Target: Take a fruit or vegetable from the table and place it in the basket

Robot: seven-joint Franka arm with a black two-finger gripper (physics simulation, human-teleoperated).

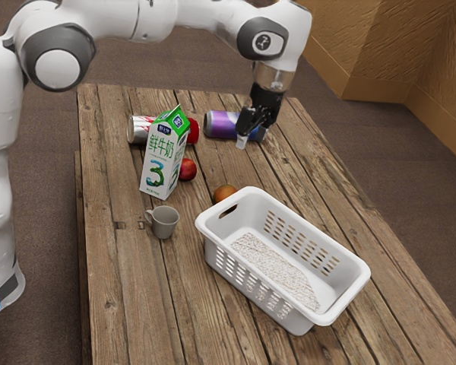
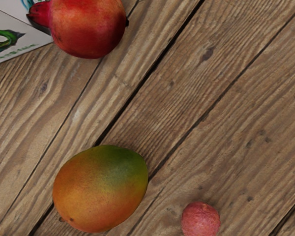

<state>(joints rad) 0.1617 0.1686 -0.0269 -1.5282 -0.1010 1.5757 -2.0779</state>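
Indoor room of indeterminate type, characterized by brown walls point(image 1: 372, 38), carpet-like flooring point(image 1: 410, 175) and a wooden plank table point(image 1: 121, 304).

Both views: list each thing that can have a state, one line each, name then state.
Milk carton: upright
Mug: upright
Purple can: on its side
Silver-and-red can: on its side, partly hidden by the carton
Basket: upright, no fruit in it
Pomegranate: on the table
Mango: on the table, outside the basket
Hand: raised above the table
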